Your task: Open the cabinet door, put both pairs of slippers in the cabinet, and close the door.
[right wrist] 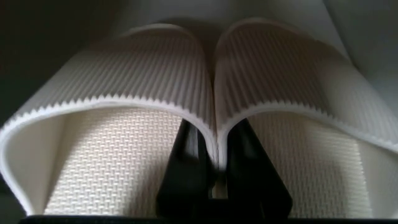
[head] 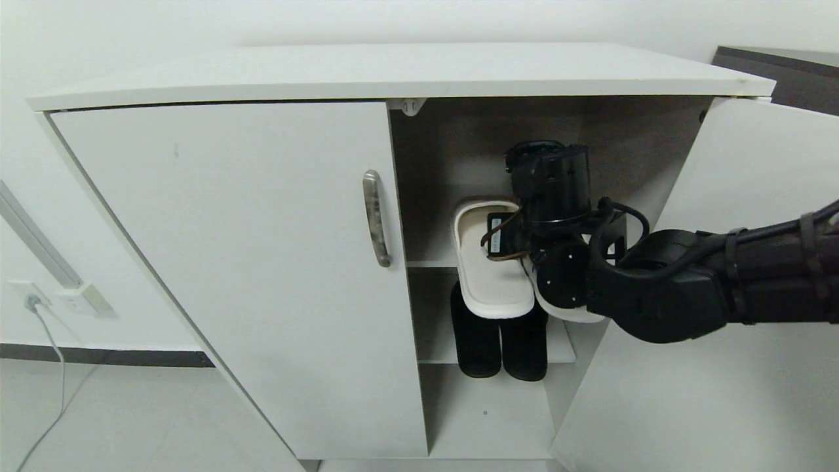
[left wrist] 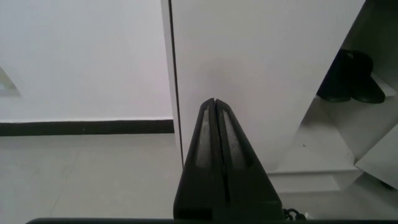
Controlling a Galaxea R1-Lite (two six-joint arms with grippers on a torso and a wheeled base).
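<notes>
The white cabinet [head: 393,72] has its left door [head: 229,262] closed and its right door [head: 721,164] swung open. My right gripper [head: 505,239] is inside at the upper shelf, shut on the pair of white slippers [head: 491,282]. In the right wrist view its fingers [right wrist: 186,168] pinch the two adjoining inner straps of the white slippers [right wrist: 143,74]; the heels stick out past the shelf edge. A pair of black slippers [head: 501,341] stands on the shelf below, also seen as the black slippers [left wrist: 351,78]. My left gripper [left wrist: 214,109] is shut and empty, low in front of the closed door.
A metal handle [head: 375,218] runs down the closed door's right edge. A wall socket with a cable [head: 29,301] sits left of the cabinet above a dark baseboard [head: 98,356]. Light tiled floor [left wrist: 87,174] lies open to the left.
</notes>
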